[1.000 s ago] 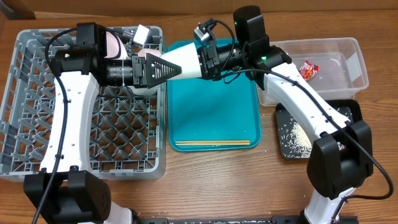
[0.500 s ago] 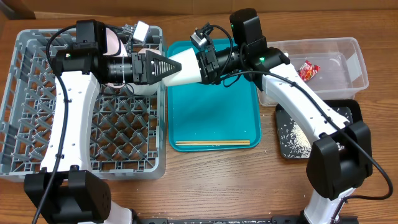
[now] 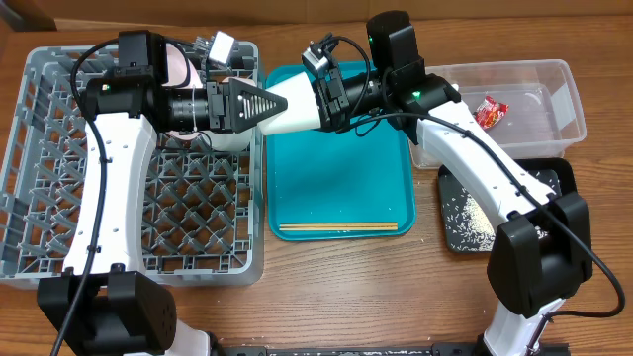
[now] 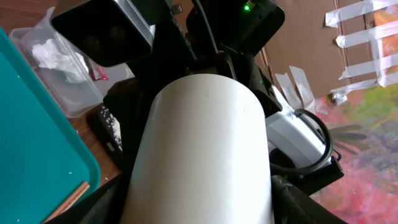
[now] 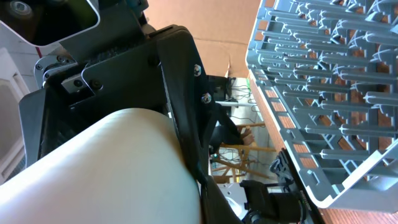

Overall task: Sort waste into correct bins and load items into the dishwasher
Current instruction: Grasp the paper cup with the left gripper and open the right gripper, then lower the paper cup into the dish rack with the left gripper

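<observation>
1. Left gripper [image 3: 259, 102] reaches sideways from over the dish rack [image 3: 30, 148], its fingers set on either side of the white cup [image 3: 297, 104]. They clamp it.
2. White cup hangs level in the air above the seam between the rack and the teal serving tray [image 3: 336, 168], touching neither, likely so one arm can pass it to the other.
3. Right gripper [image 3: 321, 99] is pinched tight on the cup's other end, carrying its weight.
4. Grey rack fills the table's left side, probably beyond the right arm's easy reach, which would explain the pass.
5. Two chopsticks [image 3: 337, 227] lie along the teal tray's near edge, not yet loaded.
6. Toward the table's far right corner, the clear tub [image 3: 554, 99] holds the red wrapper [image 3: 491, 110]. On its near side, the black tray [image 3: 559, 173] holds rice [image 3: 470, 218].
</observation>
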Controlling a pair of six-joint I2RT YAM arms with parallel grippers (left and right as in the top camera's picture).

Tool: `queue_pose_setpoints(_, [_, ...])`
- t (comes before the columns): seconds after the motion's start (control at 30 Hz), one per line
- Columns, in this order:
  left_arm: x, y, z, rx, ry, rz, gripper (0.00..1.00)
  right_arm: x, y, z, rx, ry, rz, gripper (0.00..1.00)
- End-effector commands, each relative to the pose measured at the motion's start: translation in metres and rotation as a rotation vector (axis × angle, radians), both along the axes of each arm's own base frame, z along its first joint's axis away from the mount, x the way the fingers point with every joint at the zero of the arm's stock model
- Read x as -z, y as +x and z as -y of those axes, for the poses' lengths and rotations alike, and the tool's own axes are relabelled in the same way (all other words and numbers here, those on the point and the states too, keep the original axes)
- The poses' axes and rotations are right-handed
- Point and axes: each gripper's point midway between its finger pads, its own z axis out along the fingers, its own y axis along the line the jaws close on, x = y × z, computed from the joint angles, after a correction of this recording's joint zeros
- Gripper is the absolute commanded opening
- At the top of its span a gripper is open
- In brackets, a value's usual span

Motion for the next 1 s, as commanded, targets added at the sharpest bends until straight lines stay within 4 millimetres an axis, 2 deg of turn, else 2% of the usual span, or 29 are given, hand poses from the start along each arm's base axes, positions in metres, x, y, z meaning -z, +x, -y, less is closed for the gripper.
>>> queue_pose_setpoints(0.0, [-0.013,-0.010,0.010,0.047,-0.057,-0.014,0.54,-0.009,0.012,0.000,0.078,-0.013,0.050,0.19])
queue_pose_setpoints(0.03, [-0.013,-0.010,0.010,0.047,-0.057,-0.013,0.54,-0.009,0.013,0.001,0.080,-0.012,0.050,0.31])
queue_pose_setpoints(0.07, [-0.013,-0.010,0.010,0.047,-0.057,-0.014,0.54,-0.009,0.013,0.001,0.081,-0.012,0.050,0.35])
queue_pose_setpoints(0.13, [-0.013,-0.010,0.010,0.046,-0.058,-0.014,0.54,-0.009,0.014,0.002,0.084,-0.012,0.052,0.52])
queue_pose_setpoints(0.17, [-0.013,-0.010,0.009,0.045,-0.061,-0.014,0.54,-0.009,0.016,0.004,0.088,-0.012,0.053,0.56])
queue_pose_setpoints(0.43, [-0.013,-0.009,0.008,0.043,-0.061,-0.012,0.54,-0.009,0.031,0.021,0.134,-0.013,0.056,0.73])
queue_pose_setpoints(0.57, [-0.013,-0.008,0.005,0.032,-0.061,-0.013,0.54,-0.009,0.043,0.036,0.172,-0.014,0.056,0.75])
queue_pose_setpoints(0.7, [-0.012,-0.006,0.004,0.026,-0.050,-0.008,0.54,-0.008,0.059,0.059,0.217,-0.011,0.064,0.77])
queue_pose_setpoints(0.8, [0.010,0.003,-0.001,-0.029,0.081,-0.014,0.52,0.000,0.067,0.081,0.254,-0.030,0.055,0.82])
queue_pose_setpoints(0.83, [0.024,0.008,-0.008,-0.070,0.162,-0.035,0.53,0.007,0.070,0.093,0.273,-0.048,0.046,0.84])
queue_pose_setpoints(0.97, [0.043,0.015,-0.018,-0.134,0.285,-0.067,0.53,0.027,0.073,0.111,0.320,-0.114,0.019,0.88])
